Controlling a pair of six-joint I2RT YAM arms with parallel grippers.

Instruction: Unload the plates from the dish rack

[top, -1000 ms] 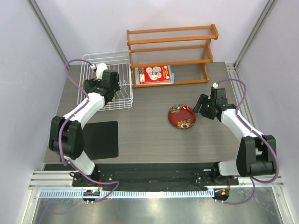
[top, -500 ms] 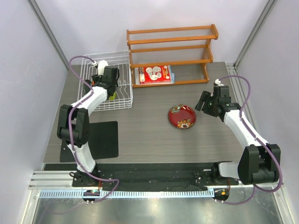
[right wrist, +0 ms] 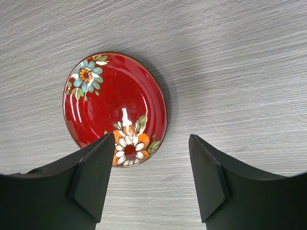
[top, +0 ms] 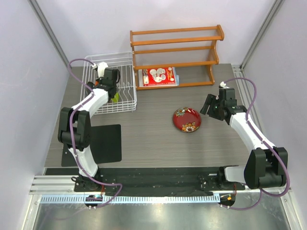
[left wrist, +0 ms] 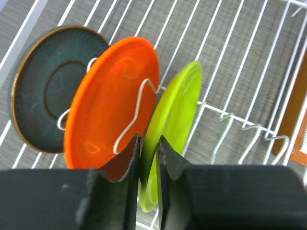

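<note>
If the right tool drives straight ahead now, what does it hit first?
Likely the rim of the dark red plate, partly in line with the right tool; else the table beside it. Depth unclear.

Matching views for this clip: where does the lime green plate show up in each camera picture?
Top external: the green plate is a small sliver in the dish rack, upper left, mostly hidden by the left gripper.
Left wrist: centre of the picture, on edge beside the orange plate, its rim between the gripper's fingers.
Right wrist: not in it.
Shared landmark: the grey wood-grain table shows in all three; the rack's white wires link the first two.
</note>
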